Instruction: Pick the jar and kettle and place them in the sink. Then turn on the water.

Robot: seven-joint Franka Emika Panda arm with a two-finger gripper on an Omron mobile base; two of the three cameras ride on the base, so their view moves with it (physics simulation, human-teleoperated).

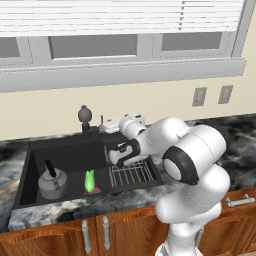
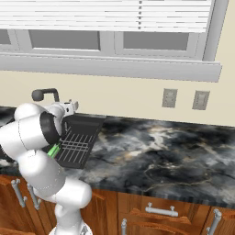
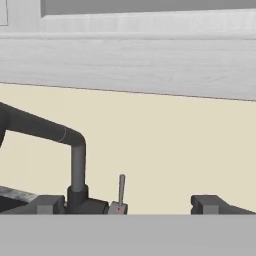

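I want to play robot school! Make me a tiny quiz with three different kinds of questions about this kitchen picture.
1. True or false: the kettle sits inside the sink.
2. Which is beside the kettle in the basin: A) a red cup, B) a green jar, C) a yellow plate?
3. Fill the gap: the pincer points at the faucet's small upright ____.

Key: 1 true. 2 B. 3 lever.

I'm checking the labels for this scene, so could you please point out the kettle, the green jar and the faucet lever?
kettle (image 1: 53, 184), left base view, rounded grey body.
green jar (image 1: 89, 181), left base view, its middle.
faucet lever (image 3: 121, 188), hand view, upright thin shaft.
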